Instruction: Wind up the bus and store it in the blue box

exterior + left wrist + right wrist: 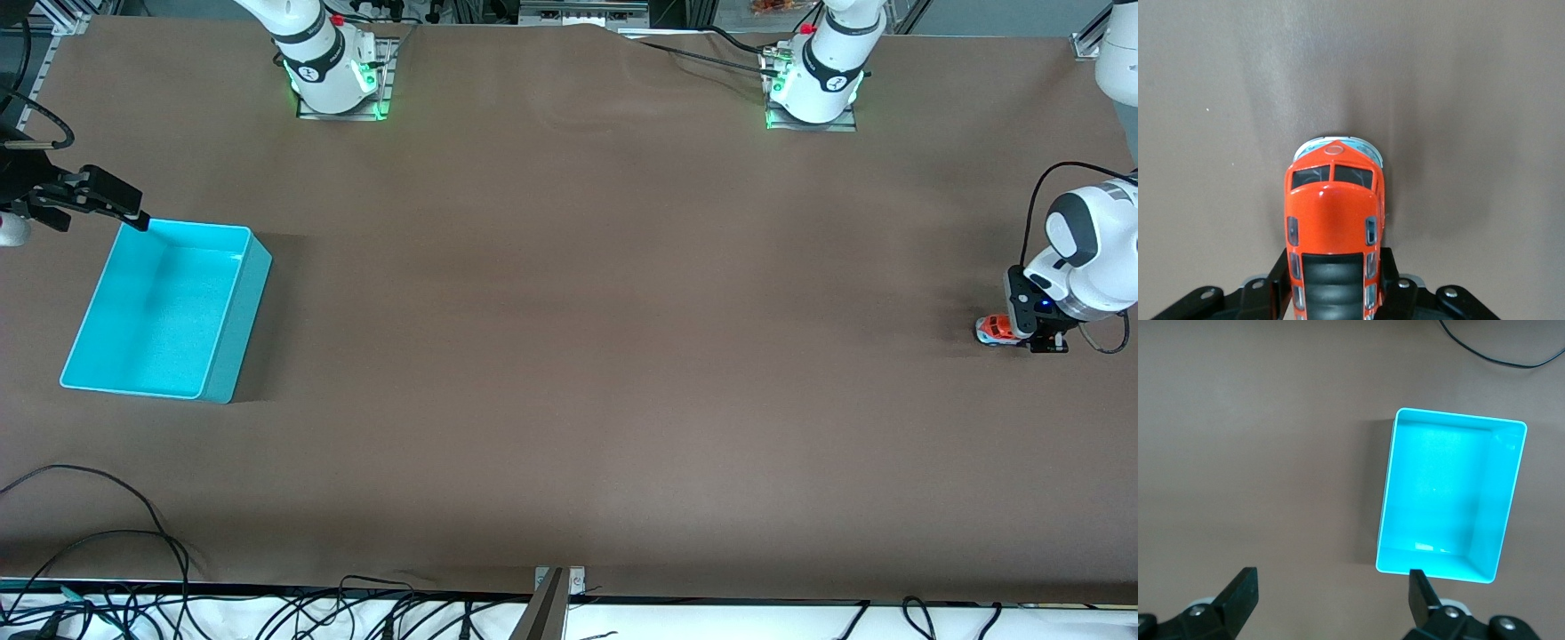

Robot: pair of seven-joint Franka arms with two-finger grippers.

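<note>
Gripping one bus (1333, 220), left gripper (1335, 280); one blue box (227, 342), right gripper (1331, 590) agape above

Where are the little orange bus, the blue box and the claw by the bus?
bus (1333, 213): left wrist view, orange roof.
blue box (229, 333): front view, outer side wall.
left gripper (1047, 342): front view, fingertips around the bus.

Blue box (1450, 495) on brown table (1258, 453), right hand (1331, 593) fingers spread above it

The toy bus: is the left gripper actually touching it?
Touching. In the left wrist view the left gripper has both fingers pressed against the sides of the orange toy bus.
</note>
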